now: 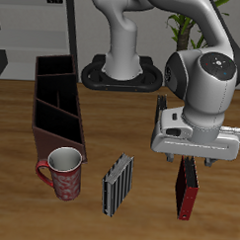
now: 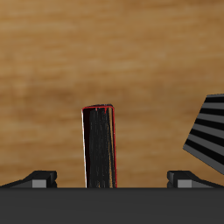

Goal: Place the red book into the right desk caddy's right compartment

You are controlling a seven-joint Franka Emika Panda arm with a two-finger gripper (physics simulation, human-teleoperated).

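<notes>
The red book [image 1: 188, 190] stands upright on the table near its front edge, with a bright red cover and a black edge. My gripper [image 1: 191, 163] hangs just above it, open. In the wrist view the red book [image 2: 99, 145] shows edge-on, between the two widely spread fingertips [image 2: 40, 178] of the gripper [image 2: 112, 180], and neither fingertip touches it. The right desk caddy [image 1: 57, 109], a long dark maroon box with inner dividers, stands well away across the table and holds nothing visible in its slots.
A grey-and-black striped book [image 1: 117, 184] stands between the red book and a red mug [image 1: 63, 174]; its striped side also shows in the wrist view [image 2: 206, 131]. The mug sits just in front of the caddy's near end.
</notes>
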